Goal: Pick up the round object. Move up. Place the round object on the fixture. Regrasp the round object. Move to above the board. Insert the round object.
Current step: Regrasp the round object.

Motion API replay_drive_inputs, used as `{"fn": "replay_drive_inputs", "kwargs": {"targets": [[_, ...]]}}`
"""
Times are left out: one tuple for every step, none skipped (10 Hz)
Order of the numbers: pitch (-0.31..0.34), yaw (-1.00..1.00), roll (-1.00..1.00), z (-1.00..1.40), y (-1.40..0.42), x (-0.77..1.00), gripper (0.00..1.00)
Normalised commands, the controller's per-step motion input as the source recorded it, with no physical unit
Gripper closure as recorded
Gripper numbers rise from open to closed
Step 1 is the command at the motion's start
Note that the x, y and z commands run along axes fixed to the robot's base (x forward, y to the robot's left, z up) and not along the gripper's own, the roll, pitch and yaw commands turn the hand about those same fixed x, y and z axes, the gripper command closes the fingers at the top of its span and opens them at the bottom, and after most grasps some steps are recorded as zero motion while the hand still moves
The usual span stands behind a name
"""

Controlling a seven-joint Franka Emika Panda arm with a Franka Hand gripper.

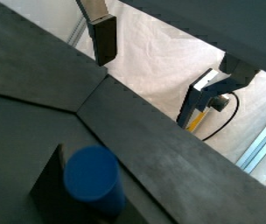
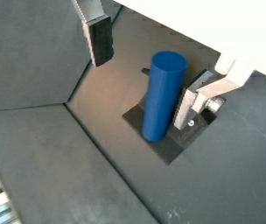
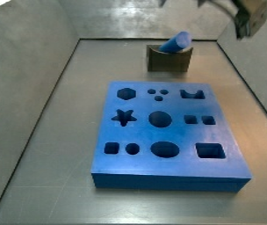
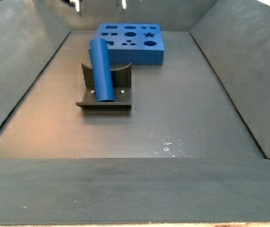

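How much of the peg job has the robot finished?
Done, it seems: the blue peg rests on the brown fixture. In hand: nothing; the claw sits open with the peg between its fingers in a wrist view, ready to grab again. Left: regrasp, carry it over the blue board, push it into a hole.

I work in a dark grey bin: flat scuffed floor (image 4: pixel 162 115), sloping side walls (image 4: pixel 25 80), soft light glaring overhead.
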Motion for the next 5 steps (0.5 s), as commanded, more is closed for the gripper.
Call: {"fn": "replay_drive_inputs", "kwargs": {"targets": [[-0.149,-0.05,0.05,-1.00,0.04,0.05,0.00],[-0.127,-0.07,0.05,-1.00,0.04,0.05,0.00],[-0.107,-0.09,0.04,-1.00,0.04,0.05,0.00],[-0.087,-0.09,0.04,-1.00,0.03,0.05,0.00],[-0.055,-0.09,0.05,-0.83,0.02,0.05,0.00]]}}
